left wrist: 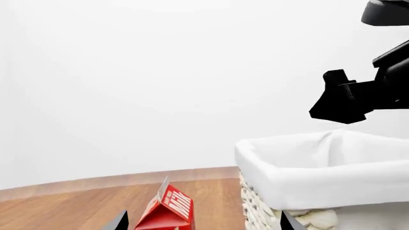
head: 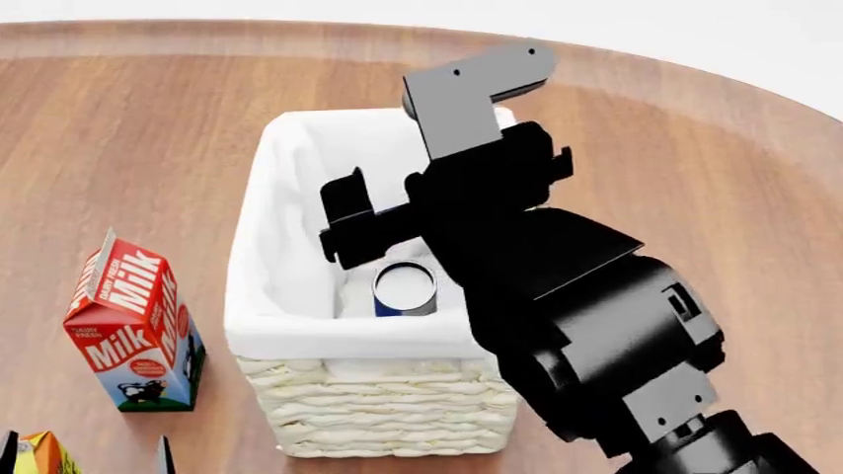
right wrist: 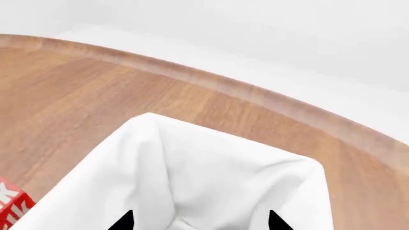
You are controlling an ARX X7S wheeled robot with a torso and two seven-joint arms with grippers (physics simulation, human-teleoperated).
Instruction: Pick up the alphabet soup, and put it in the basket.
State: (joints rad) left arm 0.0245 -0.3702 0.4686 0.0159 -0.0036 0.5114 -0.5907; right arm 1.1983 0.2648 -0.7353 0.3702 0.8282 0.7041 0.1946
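The alphabet soup [head: 405,287] stands upright inside the basket [head: 382,405], showing its pale top and a strip of blue label. My right gripper [head: 445,202] hangs above the basket, over and slightly behind the can, open and holding nothing. In the right wrist view the right gripper [right wrist: 199,223] has its two dark tips wide apart over the basket's white cloth lining [right wrist: 211,177]; the can is out of that view. My left gripper [left wrist: 204,224] is open low beside the basket [left wrist: 332,167], near the milk carton.
A red milk carton [head: 132,326] [left wrist: 164,211] stands on the wooden table [head: 106,148] left of the basket. An orange carton [head: 39,454] pokes in at the bottom left corner, by the left gripper [head: 86,464]. The table's curved edge [right wrist: 191,76] runs behind the basket.
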